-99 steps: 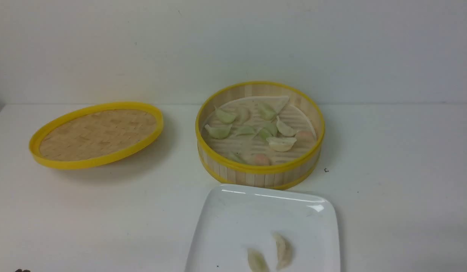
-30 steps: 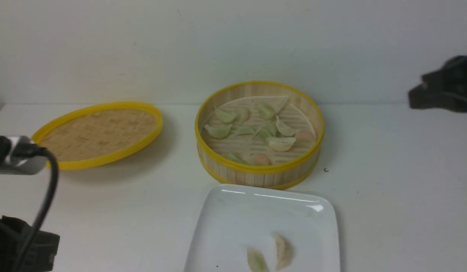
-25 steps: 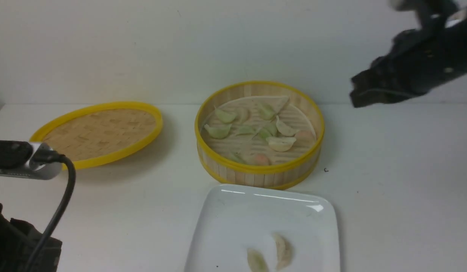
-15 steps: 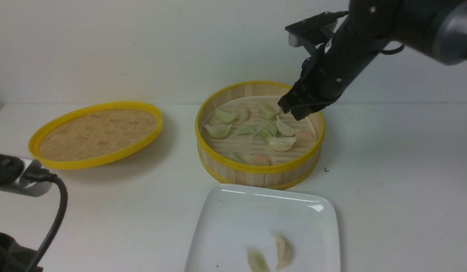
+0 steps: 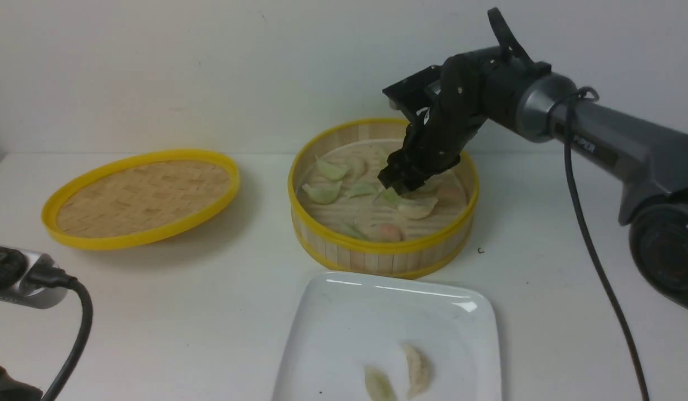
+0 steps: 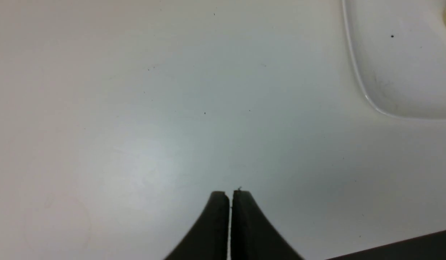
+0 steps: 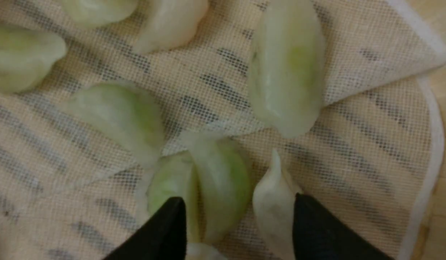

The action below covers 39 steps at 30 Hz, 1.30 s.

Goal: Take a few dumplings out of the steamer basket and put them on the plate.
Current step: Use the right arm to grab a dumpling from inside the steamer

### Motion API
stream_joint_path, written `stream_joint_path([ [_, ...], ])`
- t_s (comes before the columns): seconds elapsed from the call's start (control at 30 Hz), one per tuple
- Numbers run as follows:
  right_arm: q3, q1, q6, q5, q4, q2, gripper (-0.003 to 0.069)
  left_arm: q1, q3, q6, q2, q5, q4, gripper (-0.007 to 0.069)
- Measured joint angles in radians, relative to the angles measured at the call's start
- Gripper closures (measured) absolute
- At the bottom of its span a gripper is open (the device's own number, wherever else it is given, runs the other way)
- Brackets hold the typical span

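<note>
The steamer basket [image 5: 377, 249] stands at the middle of the table and holds pale green, pinkish and cream-white dumplings. My right gripper [image 5: 398, 186] is down inside it, open and empty. In the right wrist view the gripper [image 7: 237, 201] has a cream-white dumpling [image 7: 275, 207] against one finger, with two pale green ones [image 7: 215, 184] between the fingers too. Another cream-white dumpling [image 5: 416, 208] lies just in front of the gripper. The white plate [image 5: 377, 312] sits in front of the basket with two dumplings [image 5: 416, 368] on it. My left gripper [image 6: 230, 194] is shut and empty over bare table beside the plate's corner [image 6: 396, 79].
The shallow woven lid [image 5: 141, 195] lies to the left of the basket. A mesh cloth liner [image 7: 371, 54] covers the basket floor. The left wrist camera and its cable [image 5: 38, 278] show at the front left edge.
My right arm swung in from the right and came down into the basket among the dumplings. The left arm's wrist camera came into view at the front left. The dumplings have not moved.
</note>
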State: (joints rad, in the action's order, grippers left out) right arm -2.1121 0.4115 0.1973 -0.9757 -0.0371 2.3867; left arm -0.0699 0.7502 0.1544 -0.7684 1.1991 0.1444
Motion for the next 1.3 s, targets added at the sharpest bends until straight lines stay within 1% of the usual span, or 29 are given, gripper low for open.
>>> stream_joint_path([
  [0.1, -0.005, 0.0, -0.016, 0.027, 0.037, 0.009, 0.0252, 0.0, 0.0, 0.0, 0.0, 0.003, -0.002, 0.0631],
  [0.23, -0.006, 0.0, -0.027, 0.045, 0.093, 0.015, 0.0365, 0.0, 0.0, 0.0, 0.0, 0.003, -0.003, 0.0631],
  [0.27, -0.006, 0.0, -0.028, 0.048, 0.102, 0.015, 0.0377, 0.0, 0.0, 0.0, 0.0, 0.004, -0.003, 0.0631],
  [0.33, -0.005, 0.0, -0.066, 0.039, 0.161, 0.015, 0.0427, 0.0, 0.0, 0.0, 0.0, 0.004, -0.003, 0.0631],
  [0.4, -0.005, 0.0, -0.104, 0.036, 0.194, 0.016, 0.0438, 0.0, 0.0, 0.0, 0.0, 0.005, -0.003, 0.0631],
  [0.47, -0.003, 0.0, -0.134, 0.036, 0.224, 0.016, 0.0435, 0.0, 0.0, 0.0, 0.0, 0.005, -0.003, 0.0631],
  [0.5, -0.001, 0.0, -0.147, 0.037, 0.235, 0.016, 0.0421, 0.0, 0.0, -0.001, 0.0, 0.005, -0.003, 0.0631],
  [0.6, 0.003, -0.001, -0.157, 0.051, 0.236, 0.016, 0.0365, 0.0, 0.0, -0.001, 0.0, 0.005, -0.003, 0.0631],
  [0.63, 0.003, -0.001, -0.157, 0.051, 0.236, 0.016, 0.036, 0.0, 0.0, -0.001, 0.0, 0.005, -0.003, 0.0631],
  [0.67, 0.003, -0.001, -0.159, 0.064, 0.236, 0.019, 0.0321, 0.0, 0.0, -0.001, 0.0, 0.005, -0.003, 0.0631],
  [0.7, 0.003, -0.001, -0.159, 0.068, 0.236, 0.02, 0.0311, 0.0, 0.0, -0.001, 0.0, 0.005, -0.003, 0.0631],
  [0.73, 0.003, -0.002, -0.159, 0.081, 0.235, 0.028, 0.0277, 0.0, 0.0, -0.002, 0.0, 0.005, -0.003, 0.0631],
  [0.83, 0.003, -0.005, -0.16, 0.092, 0.208, 0.044, 0.025, 0.0, 0.0, -0.002, 0.0, 0.005, -0.003, 0.0631],
  [0.9, 0.003, -0.01, -0.16, 0.099, 0.183, 0.044, 0.0266, 0.0, 0.0, -0.002, 0.0, 0.005, -0.003, 0.0631],
  [0.93, 0.003, -0.012, -0.16, 0.097, 0.157, 0.044, 0.0317, 0.0, 0.0, -0.003, 0.0, 0.005, -0.003, 0.0631],
  [0.97, 0.003, -0.013, -0.16, 0.097, 0.157, 0.044, 0.0317, 0.0, 0.0, -0.002, 0.0, 0.005, -0.003, 0.0631],
  [1.0, 0.003, -0.015, -0.16, 0.087, 0.151, 0.036, 0.0429, 0.0, 0.0, -0.002, 0.0, 0.005, -0.003, 0.0631],
  [1.07, 0.005, -0.015, -0.16, 0.057, 0.135, 0.018, 0.0466, 0.0, 0.0, -0.002, 0.0, 0.005, -0.003, 0.0631],
  [1.2, 0.011, -0.015, -0.16, -0.029, 0.103, -0.077, 0.046, 0.0, 0.0, -0.003, 0.0, 0.005, -0.003, 0.0631],
  [1.3, 0.011, -0.015, -0.143, -0.16, 0.055, -0.244, 0.046, 0.0, 0.0, -0.007, 0.0, 0.005, -0.003, 0.0631],
])
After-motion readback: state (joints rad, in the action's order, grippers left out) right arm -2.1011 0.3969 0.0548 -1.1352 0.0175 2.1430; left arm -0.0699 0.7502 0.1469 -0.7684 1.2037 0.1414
